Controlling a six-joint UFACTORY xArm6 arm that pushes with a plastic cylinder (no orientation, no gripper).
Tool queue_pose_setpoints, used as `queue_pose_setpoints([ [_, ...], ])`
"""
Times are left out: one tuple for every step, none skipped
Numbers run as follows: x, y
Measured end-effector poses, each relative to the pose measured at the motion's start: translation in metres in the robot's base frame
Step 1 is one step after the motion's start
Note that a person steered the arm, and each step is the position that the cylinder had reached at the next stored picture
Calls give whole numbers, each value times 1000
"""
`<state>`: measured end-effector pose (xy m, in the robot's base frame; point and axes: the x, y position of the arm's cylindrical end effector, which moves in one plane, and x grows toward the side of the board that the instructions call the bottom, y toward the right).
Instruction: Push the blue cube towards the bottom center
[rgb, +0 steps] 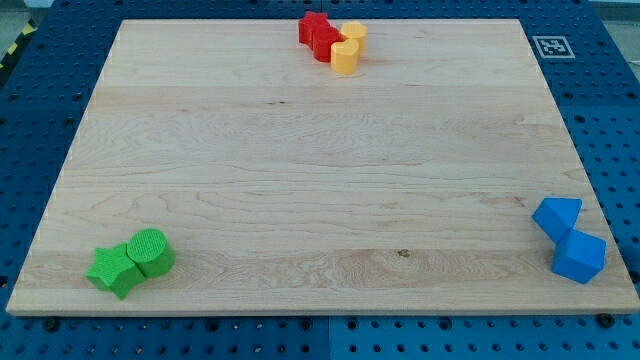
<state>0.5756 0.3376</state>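
The blue cube (579, 256) sits at the view's bottom right, close to the board's right edge. A second blue block (557, 217), wedge-like, touches it just above and to the left. My tip and the rod do not show in this view.
The wooden board (320, 170) fills the view. Two red blocks (319, 35) and two yellow blocks (347, 48) cluster at the top centre. A green cylinder (151, 250) and a green star-like block (115, 270) touch at the bottom left. A marker tag (550, 46) is at the top right.
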Motion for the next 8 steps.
queue_pose_setpoints([
  [41,-27],
  [41,-35],
  [41,-35],
  [41,-44],
  [41,-57],
  [36,-69],
  [19,-70],
  [1,-75],
])
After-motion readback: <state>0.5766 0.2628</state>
